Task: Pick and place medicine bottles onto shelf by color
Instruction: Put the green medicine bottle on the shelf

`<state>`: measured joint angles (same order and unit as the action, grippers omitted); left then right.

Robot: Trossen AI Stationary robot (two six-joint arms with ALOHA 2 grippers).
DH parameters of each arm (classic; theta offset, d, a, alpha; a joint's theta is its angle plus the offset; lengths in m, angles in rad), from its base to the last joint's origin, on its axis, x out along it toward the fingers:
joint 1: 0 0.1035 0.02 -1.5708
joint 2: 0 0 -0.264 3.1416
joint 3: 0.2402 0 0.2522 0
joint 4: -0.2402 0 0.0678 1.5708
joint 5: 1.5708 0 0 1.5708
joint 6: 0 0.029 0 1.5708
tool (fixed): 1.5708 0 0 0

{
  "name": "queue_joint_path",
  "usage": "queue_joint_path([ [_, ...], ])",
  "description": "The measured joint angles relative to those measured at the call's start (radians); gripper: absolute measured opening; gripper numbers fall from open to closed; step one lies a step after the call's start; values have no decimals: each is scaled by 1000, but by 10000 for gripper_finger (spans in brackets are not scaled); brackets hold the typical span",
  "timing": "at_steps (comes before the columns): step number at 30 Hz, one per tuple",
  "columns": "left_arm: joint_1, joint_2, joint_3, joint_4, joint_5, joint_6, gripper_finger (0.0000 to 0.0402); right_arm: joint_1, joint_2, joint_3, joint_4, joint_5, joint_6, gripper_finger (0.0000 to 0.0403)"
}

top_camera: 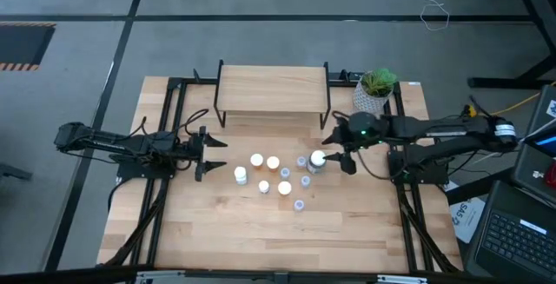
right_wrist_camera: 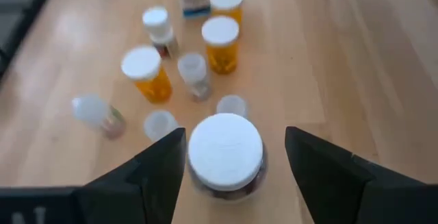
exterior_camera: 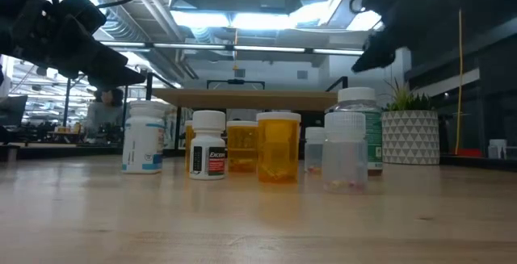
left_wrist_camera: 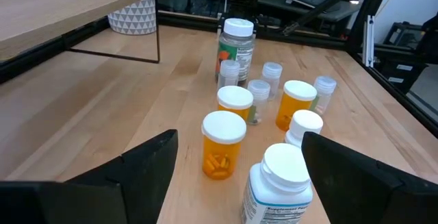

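The medicine bottles stand upright in a loose cluster mid-table: two white bottles [top_camera: 241,175], several orange ones such as [top_camera: 257,160], several tiny clear ones such as [top_camera: 299,204], and the larger green-label bottle [top_camera: 317,160]. My right gripper [right_wrist_camera: 235,133] is open and hovers above the larger bottle's white cap [right_wrist_camera: 226,148], one finger on each side, clear of it. My left gripper [top_camera: 210,157] is open, raised off the table left of the cluster, and points at the white bottles [left_wrist_camera: 280,183]. The shelf [top_camera: 272,89] stands behind the bottles on its thin black legs.
A white pot with a green plant [top_camera: 375,89] stands right of the shelf, close behind my right arm. Black frame rails run along the table's left and right sides. Bare wood lies in front of the cluster toward the near edge.
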<state>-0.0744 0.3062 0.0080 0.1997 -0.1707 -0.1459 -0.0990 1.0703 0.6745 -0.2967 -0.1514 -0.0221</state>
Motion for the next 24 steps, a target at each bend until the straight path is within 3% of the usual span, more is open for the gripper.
queue_joint_path([
  [7, 0, 0, 0, 0, 0, 0, 308, 22, 101, 21, 44, -1, -195, 251],
  [24, 0, 0, 0, 0, 0, 0, 308, 78, 105, 131, 30, 1, -173, 251],
])
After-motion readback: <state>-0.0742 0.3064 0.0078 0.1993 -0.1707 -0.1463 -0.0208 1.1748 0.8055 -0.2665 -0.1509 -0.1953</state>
